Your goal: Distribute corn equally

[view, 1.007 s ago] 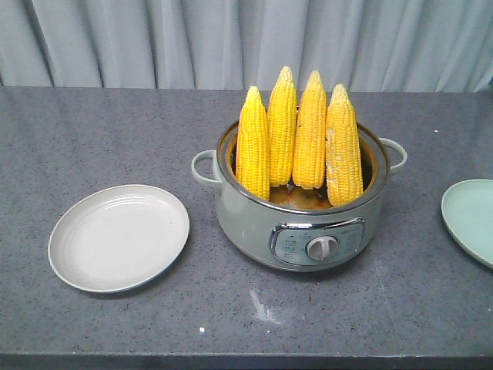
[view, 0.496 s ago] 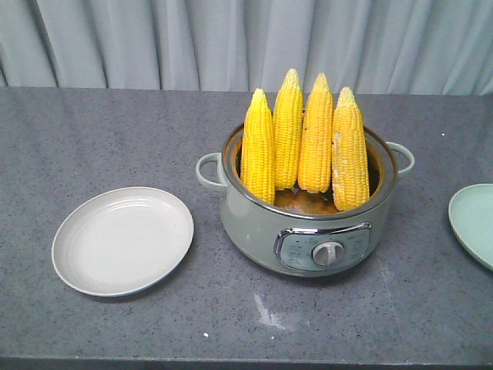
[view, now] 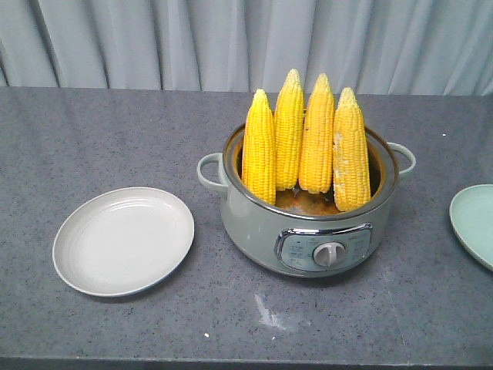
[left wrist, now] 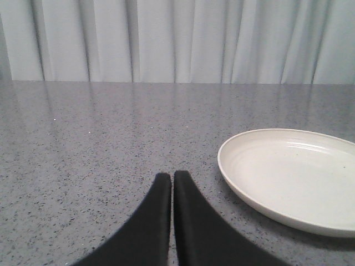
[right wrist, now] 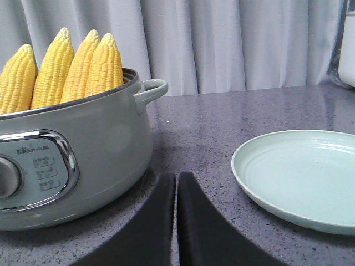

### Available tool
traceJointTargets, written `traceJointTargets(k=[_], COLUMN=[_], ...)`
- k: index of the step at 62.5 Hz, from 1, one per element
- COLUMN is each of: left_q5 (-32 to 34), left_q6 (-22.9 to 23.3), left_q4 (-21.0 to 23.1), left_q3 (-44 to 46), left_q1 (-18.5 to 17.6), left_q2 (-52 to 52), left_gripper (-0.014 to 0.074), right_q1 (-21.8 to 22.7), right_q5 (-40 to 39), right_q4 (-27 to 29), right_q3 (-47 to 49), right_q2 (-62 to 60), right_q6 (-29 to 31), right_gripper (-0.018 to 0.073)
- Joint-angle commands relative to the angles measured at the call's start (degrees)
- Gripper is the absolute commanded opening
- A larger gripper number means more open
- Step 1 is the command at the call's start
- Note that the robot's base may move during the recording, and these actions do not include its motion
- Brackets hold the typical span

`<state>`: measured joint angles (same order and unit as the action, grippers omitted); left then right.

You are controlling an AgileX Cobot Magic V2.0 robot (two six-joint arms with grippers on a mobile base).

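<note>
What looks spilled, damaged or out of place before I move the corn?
Only small things: a whitish smear marks the counter in front of the cooker, and the rightmost cob has pale, patchy kernels. Nothing looks tipped.

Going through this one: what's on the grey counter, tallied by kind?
Yellow corn cobs, upright in the pot: 4
Round plates: 2 (cream plate, pale green plate)
Grey-green electric cooking pot with a dial: 1
Total: 7
</note>
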<state>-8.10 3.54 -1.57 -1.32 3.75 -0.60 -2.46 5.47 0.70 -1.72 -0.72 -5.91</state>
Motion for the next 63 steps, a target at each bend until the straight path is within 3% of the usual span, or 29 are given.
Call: traceJointTargets(k=[1, 63], left_q5=[3.91, 3.91], left_q6=[0.47, 0.47], left_q4=[0.08, 0.08], left_q3=[-0.78, -0.78], left_q1=[0.1, 0.1], left_q2=[-0.92, -0.92], left_gripper=[-0.0007, -0.0007], right_q1=[0.24, 0.24], right_q5=[-4.2, -4.21], right_q4=[-0.31, -0.31], right_q3=[-0.56, -0.56], right_q2=[-0.07, -0.07], right_q6=[0.12, 0.12], right_gripper=[-0.0002, -0.0002])
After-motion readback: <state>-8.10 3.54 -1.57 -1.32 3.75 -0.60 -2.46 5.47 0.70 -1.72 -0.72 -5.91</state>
